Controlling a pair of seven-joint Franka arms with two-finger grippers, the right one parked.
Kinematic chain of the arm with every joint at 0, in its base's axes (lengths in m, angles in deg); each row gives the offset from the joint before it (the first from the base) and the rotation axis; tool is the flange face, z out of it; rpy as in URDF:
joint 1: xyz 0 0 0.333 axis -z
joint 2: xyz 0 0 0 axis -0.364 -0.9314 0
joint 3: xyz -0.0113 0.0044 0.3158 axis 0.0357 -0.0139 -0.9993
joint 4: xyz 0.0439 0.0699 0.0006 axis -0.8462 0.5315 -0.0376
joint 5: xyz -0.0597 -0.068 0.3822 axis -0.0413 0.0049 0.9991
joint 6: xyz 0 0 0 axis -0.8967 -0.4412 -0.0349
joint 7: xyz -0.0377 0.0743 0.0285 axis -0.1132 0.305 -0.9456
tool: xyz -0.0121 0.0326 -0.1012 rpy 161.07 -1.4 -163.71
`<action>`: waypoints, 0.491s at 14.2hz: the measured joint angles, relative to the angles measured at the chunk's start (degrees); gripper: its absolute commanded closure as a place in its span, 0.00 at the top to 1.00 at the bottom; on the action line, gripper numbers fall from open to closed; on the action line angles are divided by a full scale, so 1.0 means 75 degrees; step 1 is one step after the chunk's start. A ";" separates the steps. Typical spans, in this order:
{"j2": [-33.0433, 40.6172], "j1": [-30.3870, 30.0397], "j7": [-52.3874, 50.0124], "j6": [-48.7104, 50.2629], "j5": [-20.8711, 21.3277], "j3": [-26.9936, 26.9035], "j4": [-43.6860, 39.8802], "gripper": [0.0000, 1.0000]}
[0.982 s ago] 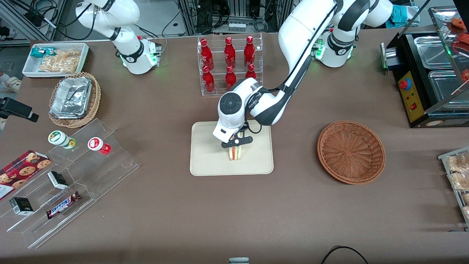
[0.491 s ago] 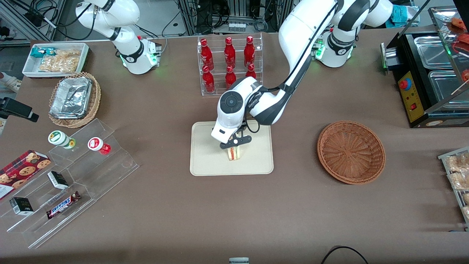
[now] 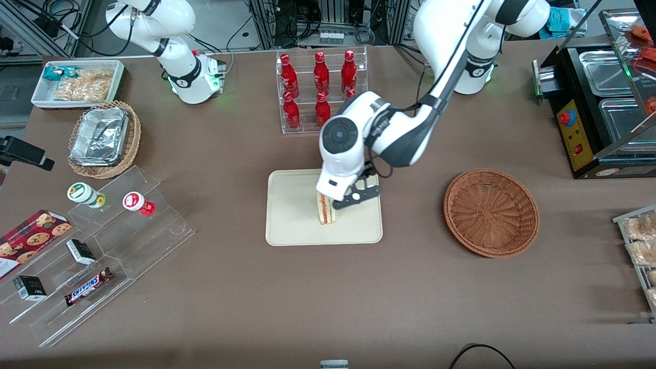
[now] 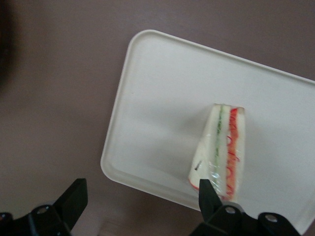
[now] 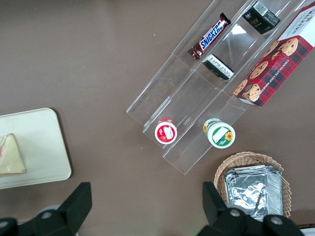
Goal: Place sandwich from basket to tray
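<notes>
On the tray [image 3: 287, 225] in the front view, stood the sandwich [image 3: 326, 211] on edge, filling stripes showing, wholly inside the rim. Hovered above it and slightly toward the basket [image 3: 491, 212], gripper [image 3: 352, 198] holding nothing. Sat empty, that basket, well apart toward the working arm's end. Judged the placing done, with only the retreat left. Plenty of bare table around tray for lifting clear; bottle rack [image 3: 322, 90] farther from the camera.

From the left wrist view, spread wide apart, both fingertips [image 4: 73, 196], nothing between them. Below, sandwich [image 4: 220, 150] near one tray [image 4: 147, 123] edge, not overhanging.

From the right wrist view, sandwich [image 5: 10, 155] lay well in from tray [image 5: 47, 147] corner.
</notes>
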 measured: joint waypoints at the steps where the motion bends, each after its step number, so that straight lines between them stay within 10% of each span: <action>1: 0.0059 -0.0199 0.0025 0.0211 0.0033 -0.0013 0.0085 1.00; 7: 0.1505 -0.1643 0.2069 0.0526 0.0060 -0.0043 0.1601 1.00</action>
